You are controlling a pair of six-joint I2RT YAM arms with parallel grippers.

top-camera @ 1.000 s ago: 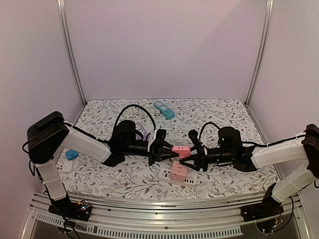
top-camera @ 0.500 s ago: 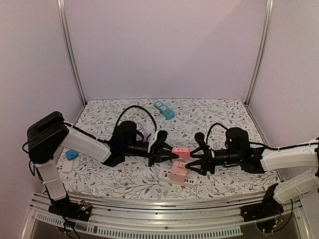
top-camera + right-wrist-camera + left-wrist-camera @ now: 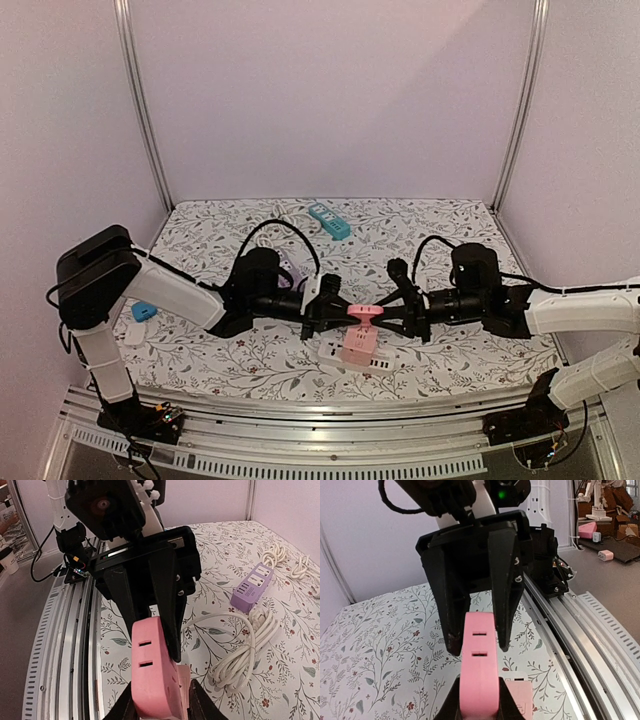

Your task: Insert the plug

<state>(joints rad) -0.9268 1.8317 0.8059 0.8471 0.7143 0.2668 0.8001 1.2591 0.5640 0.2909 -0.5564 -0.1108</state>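
Observation:
A pink plug (image 3: 363,311) hangs in the air between my two grippers. It also shows in the left wrist view (image 3: 479,670) and the right wrist view (image 3: 152,675), two slots facing up. My left gripper (image 3: 337,310) (image 3: 479,702) is shut on its left end. My right gripper (image 3: 388,312) (image 3: 159,711) is closing round its right end. Directly below lies a white power strip (image 3: 338,356) with a paler pink plug (image 3: 359,342) (image 3: 521,702) standing in it.
A teal power strip (image 3: 329,221) lies at the back. A purple power strip (image 3: 251,584) and a coiled white cable (image 3: 242,645) lie behind the left arm. A small blue block (image 3: 144,311) and a white one (image 3: 134,333) sit at the left edge. A metal rail (image 3: 330,415) runs along the front.
My right gripper backed off to the right and opened, then came back left and is now closing on the pink plug. My left gripper shifted the plug slightly right and lower.

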